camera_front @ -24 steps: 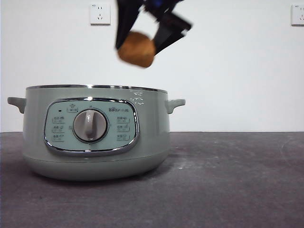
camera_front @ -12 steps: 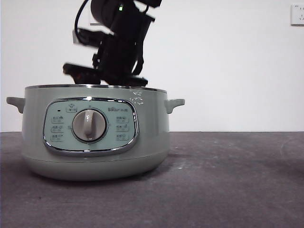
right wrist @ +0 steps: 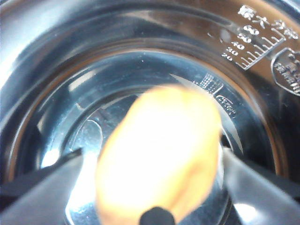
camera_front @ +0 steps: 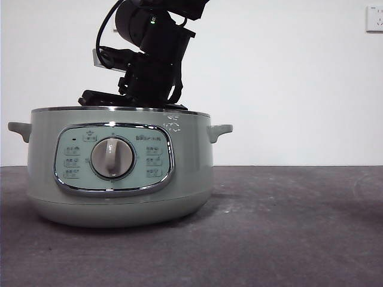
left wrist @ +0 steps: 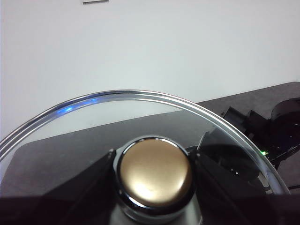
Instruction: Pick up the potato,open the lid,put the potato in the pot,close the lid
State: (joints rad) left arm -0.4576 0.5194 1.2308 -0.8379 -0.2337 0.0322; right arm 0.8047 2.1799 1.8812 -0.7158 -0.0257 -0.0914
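The sage-green pot (camera_front: 191, 155) stands at the left of the table with no lid on it. My right arm (camera_front: 152, 54) reaches down into it from above, and its gripper is hidden below the rim in the front view. In the right wrist view the right gripper (right wrist: 154, 164) is opening around the orange-brown potato (right wrist: 159, 154), blurred and bright, inside the pot's shiny steel bowl (right wrist: 140, 70). The left gripper (left wrist: 154, 187) is shut on the knob (left wrist: 154, 171) of the glass lid (left wrist: 140, 96), held up away from the pot.
The pot's control panel and grey dial (camera_front: 114, 157) face the front camera. The dark grey table (camera_front: 287, 227) stretches to the right of the pot. A wall socket (camera_front: 375, 18) sits at the upper right on the white wall.
A second ago the potato hung in the gripper above the pot's rim. The right arm has since come down into the pot, and the potato is below the rim.
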